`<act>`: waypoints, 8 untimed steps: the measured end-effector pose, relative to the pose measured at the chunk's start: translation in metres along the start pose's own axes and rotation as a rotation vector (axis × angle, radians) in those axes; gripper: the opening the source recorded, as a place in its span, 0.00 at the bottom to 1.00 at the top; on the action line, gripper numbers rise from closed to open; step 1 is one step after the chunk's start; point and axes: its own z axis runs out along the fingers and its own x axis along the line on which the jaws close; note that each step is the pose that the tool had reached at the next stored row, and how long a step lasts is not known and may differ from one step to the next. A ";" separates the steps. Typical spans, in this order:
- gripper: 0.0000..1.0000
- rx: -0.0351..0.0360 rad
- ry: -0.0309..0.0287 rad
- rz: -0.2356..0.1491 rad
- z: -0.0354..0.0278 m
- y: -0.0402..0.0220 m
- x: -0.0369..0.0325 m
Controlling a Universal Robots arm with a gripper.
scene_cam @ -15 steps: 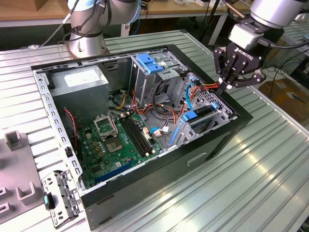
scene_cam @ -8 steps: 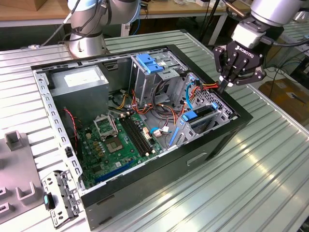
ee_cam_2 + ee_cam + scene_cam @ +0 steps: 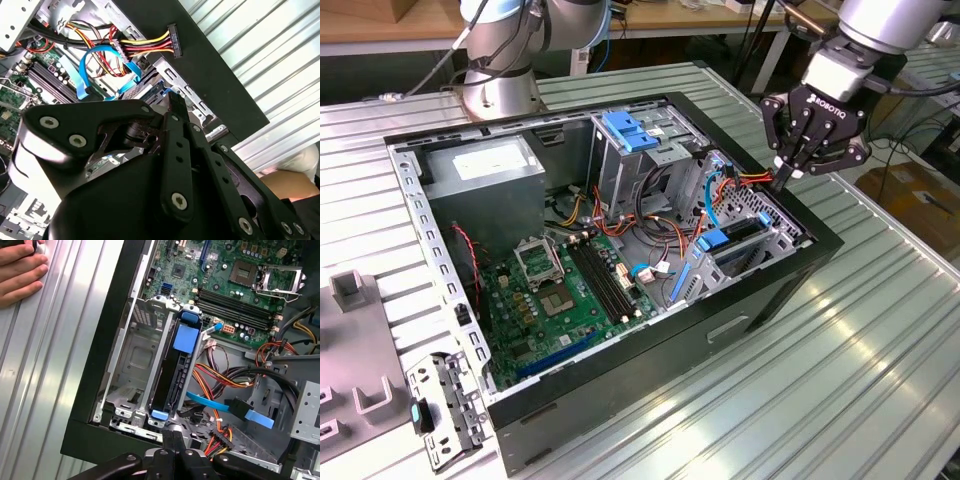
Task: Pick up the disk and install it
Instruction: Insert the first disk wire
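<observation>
The disk point(image 3: 169, 380) stands on edge in the metal drive bay point(image 3: 131, 360) at the end of the open computer case, dark, with blue plastic tabs on its rail. In the exterior view the disk point(image 3: 738, 236) sits low in the bay on the exterior view's right. My gripper point(image 3: 782, 180) hangs over that end of the case, its fingers shut together and pointing down at the disk's outer end. In the first wrist view the gripper point(image 3: 172, 436) has its tips right at the disk's near end; I cannot tell whether they touch it. Nothing is held between the fingers point(image 3: 176, 107).
A person's hand point(image 3: 20, 270) rests on the ribbed table beside the case. Inside are the motherboard point(image 3: 570, 290), a grey power supply point(image 3: 485, 175), an upright cage with a blue latch point(image 3: 630, 130), a loose power connector point(image 3: 172, 40) and a blue data cable point(image 3: 85, 70).
</observation>
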 end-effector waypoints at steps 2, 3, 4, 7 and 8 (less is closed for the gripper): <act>0.11 0.0000 0.0002 -0.010 0.0000 -0.0001 -0.0001; 0.11 0.0000 0.0003 -0.013 0.0000 -0.0001 -0.0001; 0.11 0.0000 0.0004 -0.018 0.0000 -0.0001 -0.0001; 0.11 0.0000 0.0006 -0.028 0.0000 -0.0002 -0.0001; 0.11 0.0000 0.0008 -0.035 0.0000 -0.0002 -0.0001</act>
